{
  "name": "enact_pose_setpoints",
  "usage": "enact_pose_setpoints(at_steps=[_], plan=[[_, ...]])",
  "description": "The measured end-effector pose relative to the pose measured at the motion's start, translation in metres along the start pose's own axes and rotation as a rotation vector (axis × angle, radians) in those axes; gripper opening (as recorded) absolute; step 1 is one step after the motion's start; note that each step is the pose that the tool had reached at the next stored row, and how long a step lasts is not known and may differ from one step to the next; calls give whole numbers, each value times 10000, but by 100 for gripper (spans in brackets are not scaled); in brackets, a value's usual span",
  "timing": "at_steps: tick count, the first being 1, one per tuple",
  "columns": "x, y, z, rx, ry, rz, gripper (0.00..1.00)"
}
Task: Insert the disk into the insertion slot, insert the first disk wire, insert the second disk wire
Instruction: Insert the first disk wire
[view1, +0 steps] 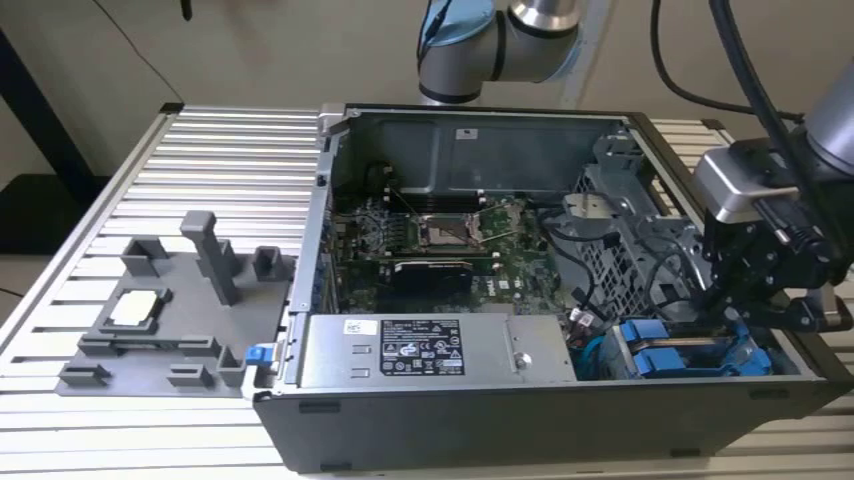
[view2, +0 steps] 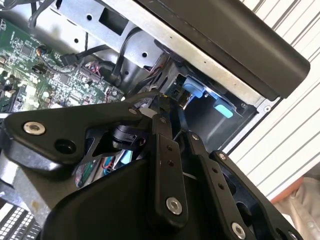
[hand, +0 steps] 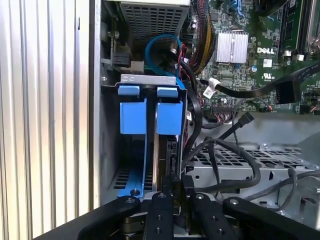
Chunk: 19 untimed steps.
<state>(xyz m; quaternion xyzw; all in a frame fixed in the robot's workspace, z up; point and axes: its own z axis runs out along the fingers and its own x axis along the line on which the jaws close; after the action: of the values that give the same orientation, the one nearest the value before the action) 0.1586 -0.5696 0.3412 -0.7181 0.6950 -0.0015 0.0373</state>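
Gripper (hand: 178, 189) is set narrow, tips closed on a black connector (view2: 175, 94) at the exposed edge of the disk (hand: 169, 118). The disk sits seated in the slot (hand: 150, 79), blue end flush beside a second blue carrier (hand: 133, 116). The case wall (hand: 95, 100) runs just beside the cage, with little room on that side. On the cage's other side, black cables (hand: 227, 150) crowd close to the fingers. In the exterior view the gripper (view1: 767, 300) hangs low in the case near its corner on the exterior view's right, well apart from the power supply (view1: 427, 352)
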Motion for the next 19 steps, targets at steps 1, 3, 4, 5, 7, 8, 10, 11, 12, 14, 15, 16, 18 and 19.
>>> enact_pose_setpoints(at_steps=[1,3,4,5,7,8,10,11,12,14,15,16,18,19], plan=[[2,1,2,1,1,18,19],[3,1,6,3,3,43,19],[5,1,9,3,1,55,19],[10,1,10,4,3,74,19],[14,1,11,5,5,106,19],[14,1,12,6,7,117,19],[15,2,19,8,6,128,19],[15,2,22,8,6,130,19],[15,2,22,8,8,131,19],[14,3,26,8,7,133,19],[14,3,32,8,6,132,19],[15,4,44,8,7,132,19],[16,5,70,8,11,134,19],[17,6,76,7,18,135,19]])
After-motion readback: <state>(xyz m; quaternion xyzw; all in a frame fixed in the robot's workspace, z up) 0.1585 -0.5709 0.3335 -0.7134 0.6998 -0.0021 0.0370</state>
